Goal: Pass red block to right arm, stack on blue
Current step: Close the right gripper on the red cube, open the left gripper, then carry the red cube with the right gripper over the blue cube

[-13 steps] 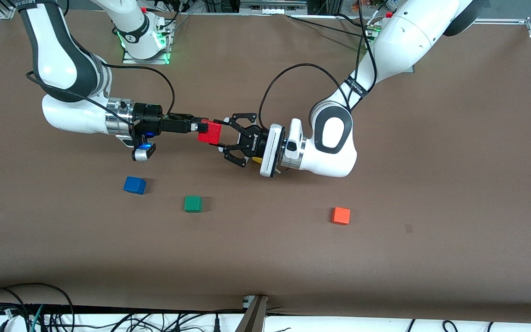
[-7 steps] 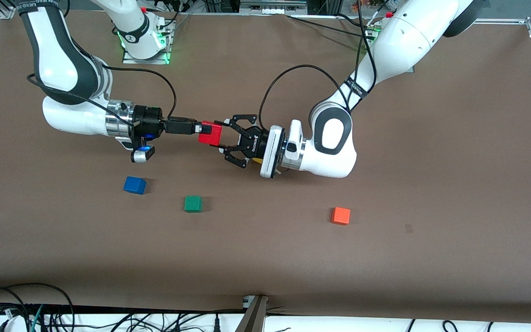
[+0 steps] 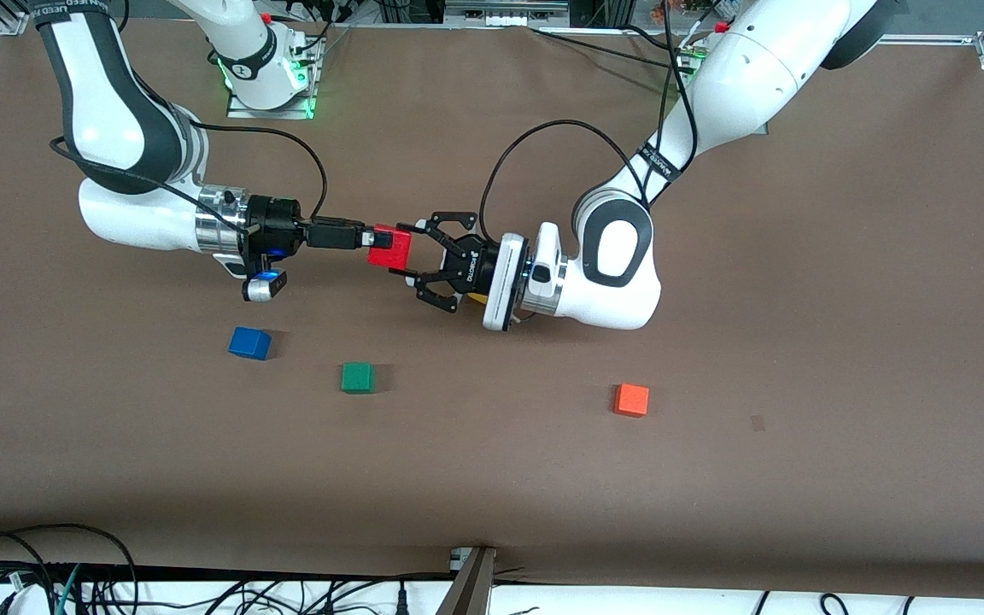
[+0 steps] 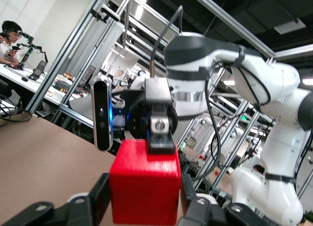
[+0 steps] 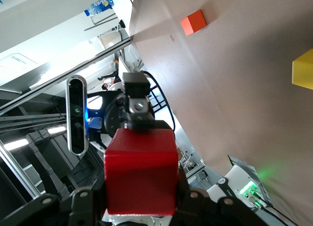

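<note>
A brown tabletop (image 3: 799, 256) carries a small blue cube (image 3: 249, 342). Over its middle, both arms reach level: the right claw (image 3: 366, 240) pinches the small red cube (image 3: 390, 248). The left claw (image 3: 420, 256) flanks it, fingers partly spread.

High front camera, wrist cameras close, sharing red block (image 3: 390, 248)

Mid-frame, our right gripper (image 3: 370, 242) is clamped shut on the block (image 3: 389, 248); our left gripper (image 3: 417, 254) flanks it, jaws parted.
</note>
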Robot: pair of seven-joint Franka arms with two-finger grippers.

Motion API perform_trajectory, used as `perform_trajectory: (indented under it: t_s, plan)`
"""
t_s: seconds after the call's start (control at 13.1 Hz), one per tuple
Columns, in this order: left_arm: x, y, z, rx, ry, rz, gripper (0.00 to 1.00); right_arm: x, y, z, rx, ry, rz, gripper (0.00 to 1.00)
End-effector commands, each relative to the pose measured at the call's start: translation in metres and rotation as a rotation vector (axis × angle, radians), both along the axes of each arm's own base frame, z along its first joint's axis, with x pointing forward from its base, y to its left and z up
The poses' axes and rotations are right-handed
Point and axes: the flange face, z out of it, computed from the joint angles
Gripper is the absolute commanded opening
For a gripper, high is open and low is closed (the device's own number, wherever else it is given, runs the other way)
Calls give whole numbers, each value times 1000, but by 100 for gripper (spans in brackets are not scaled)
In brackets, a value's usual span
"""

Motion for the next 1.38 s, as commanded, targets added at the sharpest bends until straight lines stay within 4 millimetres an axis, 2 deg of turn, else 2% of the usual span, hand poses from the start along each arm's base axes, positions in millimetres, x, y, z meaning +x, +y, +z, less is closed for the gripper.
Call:
perform_trajectory:
  t_s: [0.0, 0.08, 0.31, 0.54, 0.77, 0.84, 0.92, 1.0, 1.07, 1.23, 1.3]
  plan:
    - [11, 9, 11, -30, 37, 10, 100, 1, 2, 5, -9, -38, 10, 32]
    - [16, 16, 14, -30, 29, 19, 100, 2, -1, 6, -27, -48, 22, 32]
    - [40, 57, 14, -12, 32, 49, 100, 5, -8, 9, -178, -115, 120, 32]
    - [69, 123, 16, 152, -13, 8, 100, 6, -16, -11, -368, -160, 222, 32]
    - [91, 176, 57, 334, -193, -16, 100, 12, -36, -32, -593, -232, 310, 32]
    - [87, 210, 89, 431, -289, -88, 100, 17, -47, -42, -703, -270, 358, 32]
    - [88, 239, 105, 509, -339, -112, 100, 20, -52, -47, -793, -314, 399, 32]
    - [82, 255, 120, 563, -369, -152, 100, 23, -56, -62, -860, -327, 441, 32]
    - [72, 283, 143, 624, -373, -206, 100, 31, -73, -82, -970, -356, 475, 32]
    - [55, 308, 160, 766, -348, -296, 100, 44, -94, -98, -1095, -411, 520, 32]
    - [43, 322, 183, 876, -336, -303, 100, 48, -101, -102, -1137, -429, 551, 32]
